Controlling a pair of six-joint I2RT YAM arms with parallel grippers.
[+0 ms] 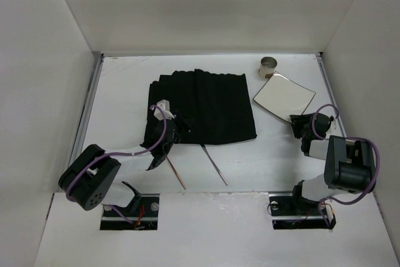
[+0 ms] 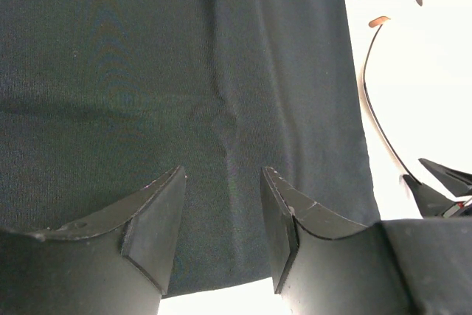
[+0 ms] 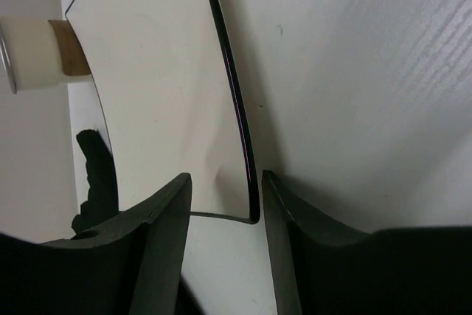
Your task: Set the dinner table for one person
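Tabletop (image 1: 125,89) rails (image 1: 85,110) run near-to-far; my left end effector (image 2: 221,182) open, empty over black mat (image 2: 147,71); right end effector (image 3: 225,182) open astride plate (image 3: 162,71) corner.

I work inside a plain white booth: a back wall (image 1: 206,4), a left wall (image 1: 37,60) and a right wall (image 1: 369,29) stand bare and matte around my bench (image 1: 262,161). Thin metal rails (image 1: 86,107) run along the bench's two side edges, at the foot of the side walls. The light is even and soft, leaving only faint shadows on the white surfaces.
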